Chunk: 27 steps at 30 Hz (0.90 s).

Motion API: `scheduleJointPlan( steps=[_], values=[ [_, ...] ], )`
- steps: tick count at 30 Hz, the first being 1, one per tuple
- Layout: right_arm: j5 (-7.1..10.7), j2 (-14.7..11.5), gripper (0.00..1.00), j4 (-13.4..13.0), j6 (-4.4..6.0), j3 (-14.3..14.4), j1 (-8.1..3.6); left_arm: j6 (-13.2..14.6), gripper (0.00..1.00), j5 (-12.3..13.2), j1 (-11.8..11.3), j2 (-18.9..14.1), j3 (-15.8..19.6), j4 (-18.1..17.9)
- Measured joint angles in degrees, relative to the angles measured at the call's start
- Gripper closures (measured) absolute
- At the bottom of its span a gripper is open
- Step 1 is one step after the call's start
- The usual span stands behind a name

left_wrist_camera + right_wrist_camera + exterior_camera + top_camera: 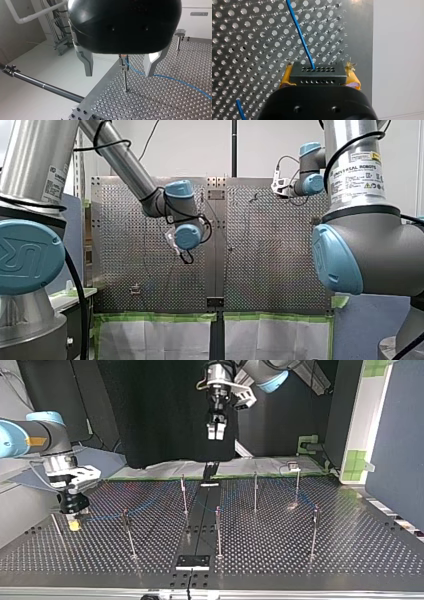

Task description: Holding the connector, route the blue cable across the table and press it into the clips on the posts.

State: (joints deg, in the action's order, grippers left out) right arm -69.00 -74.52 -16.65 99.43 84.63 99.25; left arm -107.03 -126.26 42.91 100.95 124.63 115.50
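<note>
While seen along my right gripper (318, 72), sits crosswise between the two yellow pads (285, 79): black connector (316, 76), one pad pressed to each end. Clenched on it, then, with two rows of small holes facing outward past the fingertips. Blue cable (299, 32) out of a hole near the middle of the upper row, running away ahead of the fingers over the perforated table (249, 37). Second short stretch of blue wire beside the gripper body, low over the plate.

From the top view: right gripper at the left, down close to the table, a spot of yellow beneath it. Cable trailing from there along the plate toward the posts (184, 492), faint past the nearest one; cannot tell from this view which clips hold it.

Along my left gripper (118, 74): pale fingers (86, 62) spread wide, released, nothing grasped. Below and ahead of the gap, a single post (125, 82) upright in the table, clip (123, 62) at its head. Cable meeting that clip, then sloping down and off across the plate past one finger, not touching it. In the top view, left gripper high above the far middle of the table, well apart from the connector and clear of every post.
</note>
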Motion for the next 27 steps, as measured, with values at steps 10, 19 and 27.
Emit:
scheduleJointPlan(
  steps=[10, 19, 27],
  values=[
    [0.00, 0.0, 1.00, 0.0, 0.00, 0.0, 0.00, 0.0, 0.00, 0.0, 0.0, 0.0, 5.1, -2.2],
    [0.00, 0.0, 1.00, 0.0, 0.00, 0.0, 0.00, 0.0, 0.00, 0.1, 0.0, 0.0, 8.1, -2.2],
    [0.00, 0.0, 1.00, 0.0, 0.00, 0.0, 0.00, 0.0, 0.00, 0.1, 0.0, 0.0, 8.2, -2.2]
  ],
)
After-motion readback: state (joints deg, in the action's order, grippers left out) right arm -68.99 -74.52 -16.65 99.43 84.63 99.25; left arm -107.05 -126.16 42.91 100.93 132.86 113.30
